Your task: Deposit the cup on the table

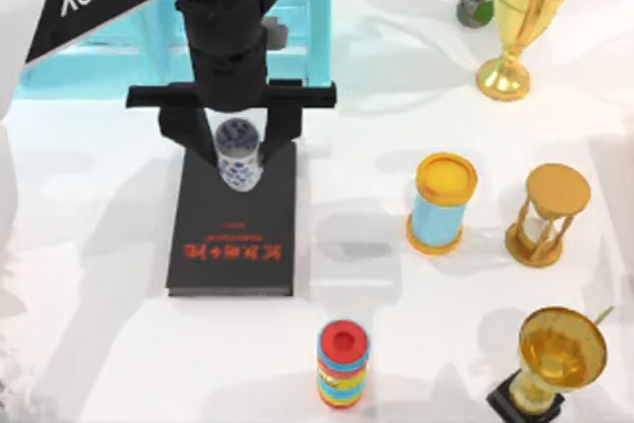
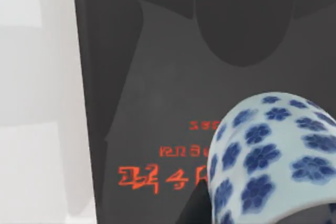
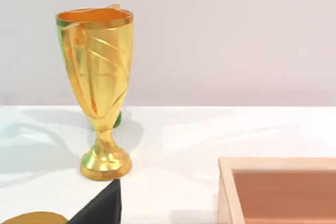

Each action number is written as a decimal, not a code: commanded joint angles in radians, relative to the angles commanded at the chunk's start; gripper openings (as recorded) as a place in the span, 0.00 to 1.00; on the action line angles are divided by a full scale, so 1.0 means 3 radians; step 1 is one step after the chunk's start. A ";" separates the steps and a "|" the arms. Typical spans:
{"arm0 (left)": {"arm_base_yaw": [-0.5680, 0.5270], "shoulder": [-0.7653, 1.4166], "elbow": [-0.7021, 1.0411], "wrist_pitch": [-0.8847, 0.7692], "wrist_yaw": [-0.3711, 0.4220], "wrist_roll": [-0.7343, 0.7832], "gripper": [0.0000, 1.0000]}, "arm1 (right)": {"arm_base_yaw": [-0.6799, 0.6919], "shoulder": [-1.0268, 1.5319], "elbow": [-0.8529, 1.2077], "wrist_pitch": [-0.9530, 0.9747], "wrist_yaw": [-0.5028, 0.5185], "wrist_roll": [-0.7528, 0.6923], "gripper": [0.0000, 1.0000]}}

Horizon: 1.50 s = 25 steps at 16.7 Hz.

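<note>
The left claw (image 1: 241,146) is hanging above the far end of the black book (image 1: 238,245), its two fingers clamped on either side of the cup (image 1: 239,158), which is tilting with its open mouth toward the overhead camera. In the left wrist view the cup (image 2: 273,161) is sitting close to the lens with the book (image 2: 157,103) spread beneath it and a strip of bare table (image 2: 37,129) off to one side; whether the cup is touching the book or riding just over it is hard to tell. Since the cup is meant for the table (image 1: 99,245) and not the book, the claw is probably needing to carry it sideways to open white surface before letting go. The right arm is parked off at the right; its wrist view is looking at a gold trophy (image 3: 100,93) standing on the table, and I cannot tell how its claw stands.
</note>
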 joint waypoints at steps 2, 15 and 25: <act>0.0174 -0.0171 -0.0172 -0.0038 -0.0005 0.0183 0.00 | 0.0000 0.0000 0.0000 0.0000 0.0000 0.0000 1.00; 0.0946 -0.0836 -0.0875 -0.0026 -0.0025 0.0944 0.00 | 0.0000 0.0000 0.0000 0.0000 0.0000 0.0000 1.00; 0.0967 -0.0764 -0.1479 0.0660 -0.0020 0.0954 0.00 | 0.0000 0.0000 0.0000 0.0000 0.0000 0.0000 1.00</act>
